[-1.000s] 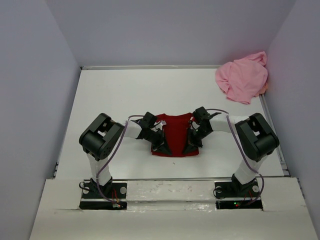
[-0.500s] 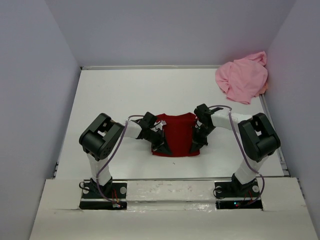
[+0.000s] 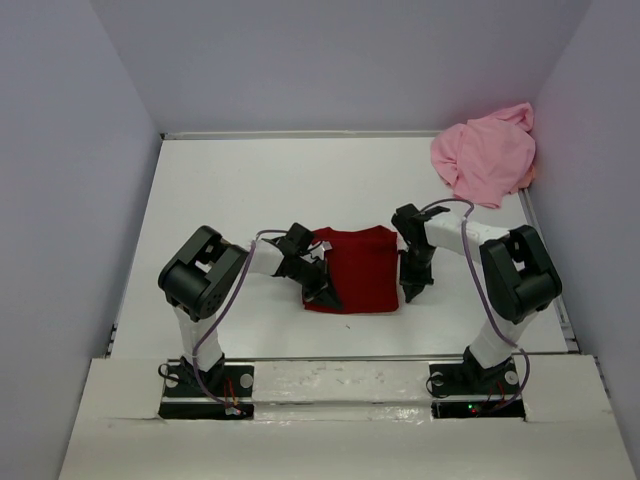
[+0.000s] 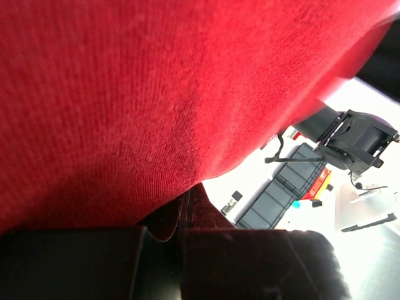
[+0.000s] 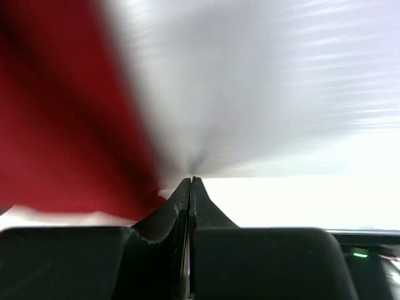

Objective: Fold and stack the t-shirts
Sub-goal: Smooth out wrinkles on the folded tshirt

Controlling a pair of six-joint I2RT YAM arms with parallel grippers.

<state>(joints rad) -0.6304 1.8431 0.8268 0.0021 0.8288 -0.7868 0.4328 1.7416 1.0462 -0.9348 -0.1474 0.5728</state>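
The dark red t-shirt (image 3: 360, 270) lies folded into a flat rectangle in the middle of the white table (image 3: 230, 190). My left gripper (image 3: 328, 296) rests on its left front edge, jaws shut. In the left wrist view red cloth (image 4: 156, 94) fills the upper left of the frame right against the closed tips (image 4: 186, 197), and nothing shows between them. My right gripper (image 3: 412, 293) points down at bare table just right of the shirt, shut and empty (image 5: 190, 181), with the red cloth (image 5: 56, 125) to its left. The light pink t-shirt (image 3: 485, 160) lies crumpled at the back right corner.
Grey walls close in the table on the left, back and right. The pink shirt lies against the right wall. A raised white ledge (image 3: 340, 385) with both arm bases runs along the near edge.
My right gripper has slid off the red shirt's right edge to the bare table beside it, leaving that side uncovered. The left gripper has stayed at the left edge.
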